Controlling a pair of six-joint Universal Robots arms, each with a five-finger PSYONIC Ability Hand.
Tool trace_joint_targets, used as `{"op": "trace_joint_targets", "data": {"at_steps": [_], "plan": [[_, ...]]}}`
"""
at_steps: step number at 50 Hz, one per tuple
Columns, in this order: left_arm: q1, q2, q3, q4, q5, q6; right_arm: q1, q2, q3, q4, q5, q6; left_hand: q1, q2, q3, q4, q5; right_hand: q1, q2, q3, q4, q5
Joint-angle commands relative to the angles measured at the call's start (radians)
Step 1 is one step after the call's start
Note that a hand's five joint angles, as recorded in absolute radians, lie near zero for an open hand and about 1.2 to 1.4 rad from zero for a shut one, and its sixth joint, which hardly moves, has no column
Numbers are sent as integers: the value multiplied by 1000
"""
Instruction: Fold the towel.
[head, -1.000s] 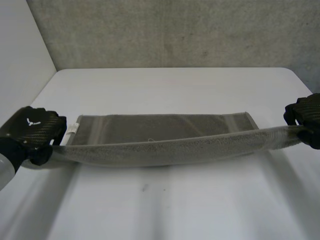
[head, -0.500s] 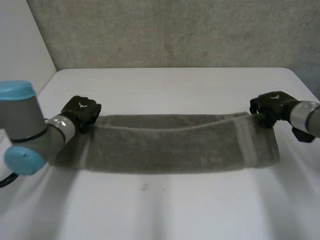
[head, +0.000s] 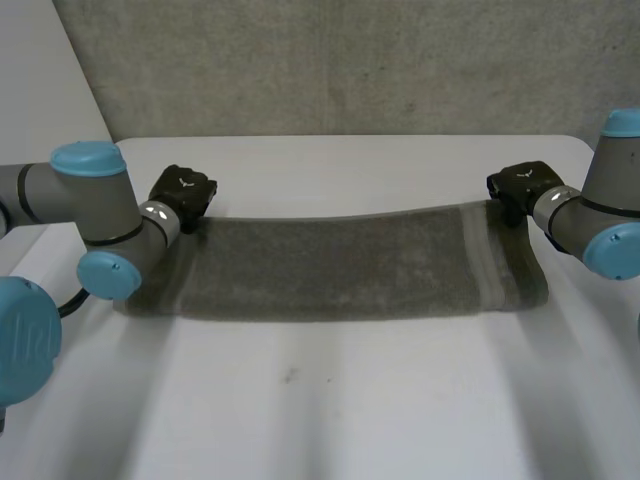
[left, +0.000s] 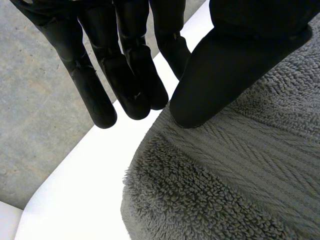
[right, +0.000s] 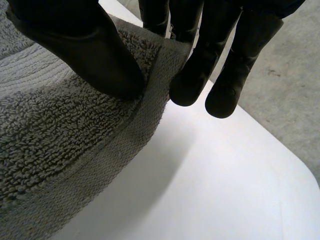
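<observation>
A grey towel (head: 340, 265) lies flat on the white table (head: 330, 400) as a long band, folded lengthwise. My left hand (head: 182, 192) is at its far left corner. In the left wrist view the thumb (left: 215, 75) presses on the towel (left: 240, 175) at its edge, with the straight fingers (left: 135, 85) close beside it, pinching the corner. My right hand (head: 520, 185) is at the far right corner. In the right wrist view the towel's hem (right: 155, 95) runs up between the thumb (right: 85, 50) and the fingers (right: 195, 75), which pinch it.
The table's far edge runs just behind both hands, with a grey wall (head: 350, 70) beyond. Bare table lies in front of the towel. Both arms, the left (head: 100, 230) and the right (head: 600, 220), reach in from the sides.
Both hands have carried the towel's near edge away from me to the far edge. The towel went from hanging stretched between them to lying doubled and flat.
</observation>
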Motion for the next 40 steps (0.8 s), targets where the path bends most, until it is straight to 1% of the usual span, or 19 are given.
{"op": "trace_joint_targets", "data": {"at_steps": [1,2,3,4,5,6,7,8,9,18,21,23,24,26,27,29,32,34,40], "plan": [[-2,-33,50,-13,-20,-1,3,41,-61,-1,12,-5,204,179,180,178,196,67,64,64,56,50],[-2,-33,50,-13,-20,-1,3,41,-61,-1,12,-5,204,179,180,178,196,67,64,64,56,50],[-2,-38,55,-13,-26,-1,6,49,-69,-1,12,-6,204,179,180,178,196,-179,-182,-182,-190,-196],[-6,-39,55,-13,-33,-1,12,52,-75,-1,12,-8,204,179,180,178,196,-632,-635,-635,-643,-649],[-6,-40,55,-13,-33,-1,12,52,-75,-1,12,-8,204,179,180,178,196,-637,-639,-640,-648,-654],[-14,-40,53,-15,-37,-1,19,55,-77,-2,15,-8,-16,-42,-41,-42,-24,-1052,-1055,-1055,-1064,-1069],[-25,-36,47,-15,-48,1,25,56,-77,-2,23,-8,-568,-593,-592,-594,-576,-1155,-1158,-1158,-1166,-1172],[-25,-36,47,-15,-48,1,26,56,-77,-2,23,-8,-573,-599,-598,-599,-582,-1155,-1158,-1158,-1166,-1172],[-38,-32,43,-13,-54,3,32,55,-75,-2,32,-8,-1004,-1029,-1028,-1030,-1012,-1155,-1158,-1158,-1166,-1172],[-58,22,-5,-75,-105,-7,35,-30,-17,7,34,6,-1018,-1043,-1042,-1044,-1026,-1155,-1158,-1158,-1166,-1172],[-58,94,-94,-95,-99,-30,24,-125,115,-10,26,6,-1017,-1042,-1041,-1043,-1025,-1155,-1158,-1158,-1166,-1172],[-57,196,-228,-75,-86,-85,18,-247,278,-62,14,0,-1017,-1042,-1041,-1043,-1025,-1155,-1158,-1158,-1166,-1172],[-57,197,-229,-75,-86,-85,18,-247,279,-62,14,0,-1017,-1042,-1041,-1043,-1025,-1155,-1158,-1158,-1166,-1172],[-48,305,-377,2,-68,-151,-2,-362,467,-135,-11,-9,-1017,-1042,-1041,-1043,-1025,-1155,-1158,-1158,-1166,-1172],[-48,306,-378,2,-68,-151,-2,-362,468,-136,-11,-9,-1017,-1042,-1041,-1043,-1025,-1155,-1158,-1158,-1166,-1172],[-36,419,-540,89,-43,-198,-30,-465,637,-200,-38,-14,-1017,-1042,-1041,-1043,-1025,-1155,-1158,-1158,-1166,-1172],[-28,470,-616,131,-30,-214,-42,-502,710,-223,-52,-19,-1017,-1042,-1041,-1043,-1025,-1155,-1158,-1158,-1166,-1172],[-8,552,-747,201,-16,-228,-56,-557,845,-251,-74,-45,-1017,-1042,-1041,-1043,-1025,-1155,-1158,-1158,-1166,-1172],[0,640,-916,286,-16,-252,-74,-576,1006,-312,-104,-109,-1017,-1042,-1041,-1043,-1025,-1155,-1158,-1158,-1166,-1172]]}}
